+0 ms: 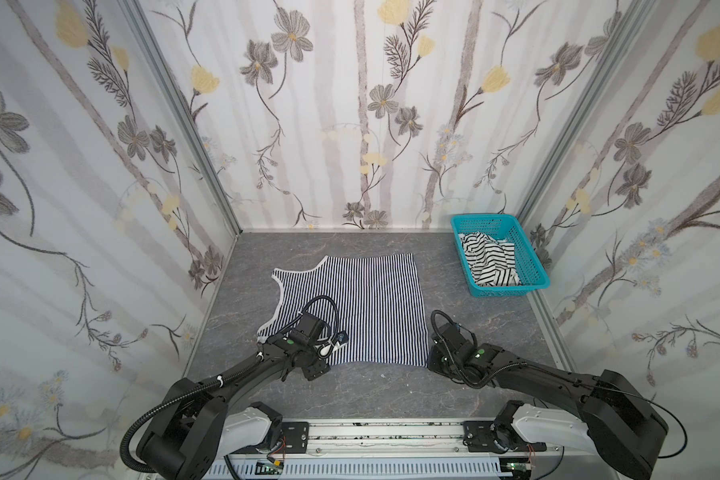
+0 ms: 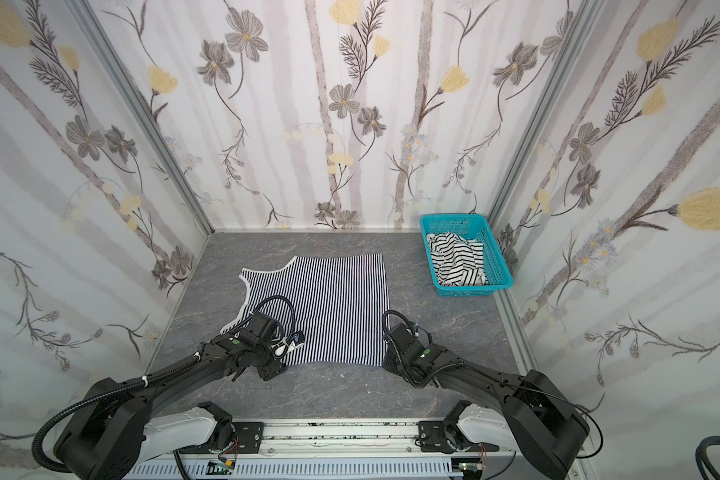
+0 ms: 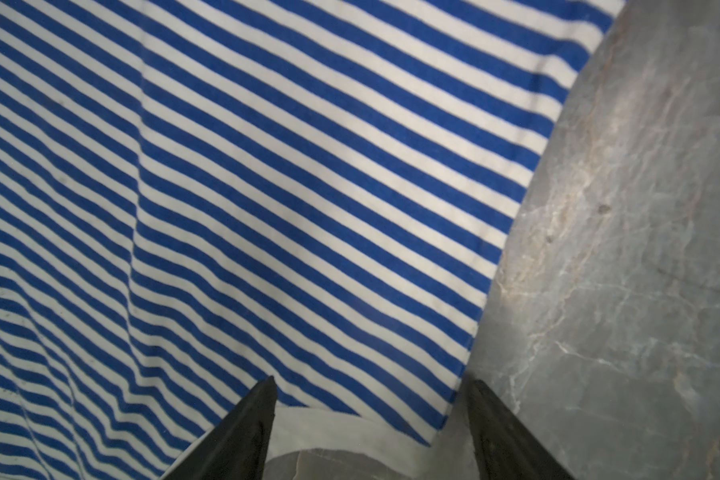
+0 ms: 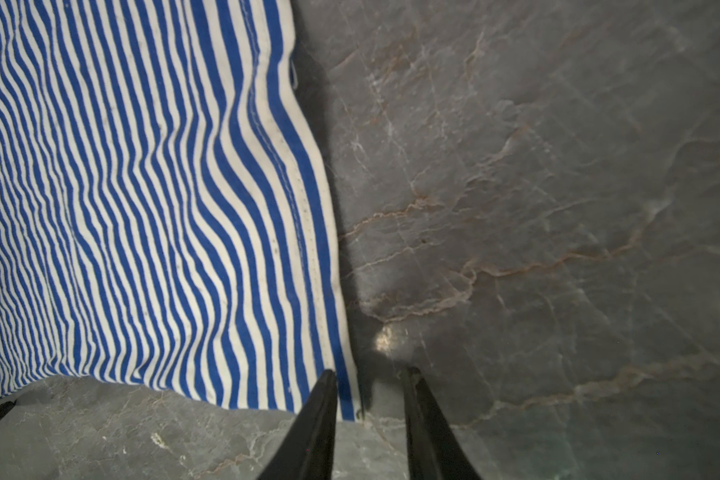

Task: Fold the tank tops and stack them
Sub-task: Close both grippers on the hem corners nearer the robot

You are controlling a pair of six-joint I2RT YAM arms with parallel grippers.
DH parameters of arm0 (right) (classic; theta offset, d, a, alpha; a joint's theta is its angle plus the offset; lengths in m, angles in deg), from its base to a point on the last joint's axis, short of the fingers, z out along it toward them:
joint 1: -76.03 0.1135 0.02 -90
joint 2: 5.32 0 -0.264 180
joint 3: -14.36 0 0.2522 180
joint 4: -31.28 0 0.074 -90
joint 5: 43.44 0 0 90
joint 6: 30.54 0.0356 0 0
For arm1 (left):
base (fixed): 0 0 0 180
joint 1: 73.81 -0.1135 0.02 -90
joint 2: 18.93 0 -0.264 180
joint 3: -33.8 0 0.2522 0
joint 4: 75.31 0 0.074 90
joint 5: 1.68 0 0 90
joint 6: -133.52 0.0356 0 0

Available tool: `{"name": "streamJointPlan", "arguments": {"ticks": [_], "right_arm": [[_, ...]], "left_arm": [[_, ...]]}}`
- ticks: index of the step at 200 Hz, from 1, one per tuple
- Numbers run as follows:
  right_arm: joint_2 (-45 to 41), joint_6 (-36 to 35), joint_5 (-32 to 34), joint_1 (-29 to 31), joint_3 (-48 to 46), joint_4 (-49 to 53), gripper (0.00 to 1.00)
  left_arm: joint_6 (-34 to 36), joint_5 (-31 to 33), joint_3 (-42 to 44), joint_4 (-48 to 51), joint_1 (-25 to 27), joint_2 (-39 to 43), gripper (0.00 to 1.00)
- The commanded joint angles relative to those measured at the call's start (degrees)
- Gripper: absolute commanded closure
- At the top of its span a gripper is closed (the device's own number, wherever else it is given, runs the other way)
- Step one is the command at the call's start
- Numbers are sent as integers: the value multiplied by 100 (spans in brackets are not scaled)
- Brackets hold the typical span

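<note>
The thin-striped navy-and-white tank top [image 1: 362,299] lies spread flat in the middle of the grey desk [image 1: 391,390], with its white-trimmed armholes toward the left and its hem toward the right. The wide-striped black-and-white tank top [image 1: 489,257] sits crumpled in the teal basket [image 1: 512,289] at the far right corner. We judge both tops light, limp and stretchy. They should sag from any pinch and wrinkle easily, and a shallow grip may catch only 1 of the 2 layers. The near corners look like the places to take hold: the trimmed shoulder edge on the left and the hem corner on the right. The left arm [image 1: 242,370] reaches low over the near left part of the spread top. In its wrist view the left jaws stand wide apart, straddling the white trim and gripping nothing. The right arm [image 1: 537,370] bends down at the near hem corner. The right jaws are apart by a narrower gap, the corner just beside 1 tip, and they hold nothing.
</note>
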Motion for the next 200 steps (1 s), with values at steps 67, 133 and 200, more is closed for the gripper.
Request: {"name": "streamJointPlan", "arguments": {"ticks": [67,133,200], "right_arm": [[-274,-136,104,-194,107,318,70],[-207,-190,86,-222,177,280,70],[-127,-251,42,-222,301,223,68]], "left_arm": [[610,89,177,407,-162,-217,29],[652,-5,77,822,-183,214,24],[680,-150,89,859,-324,320,23]]}}
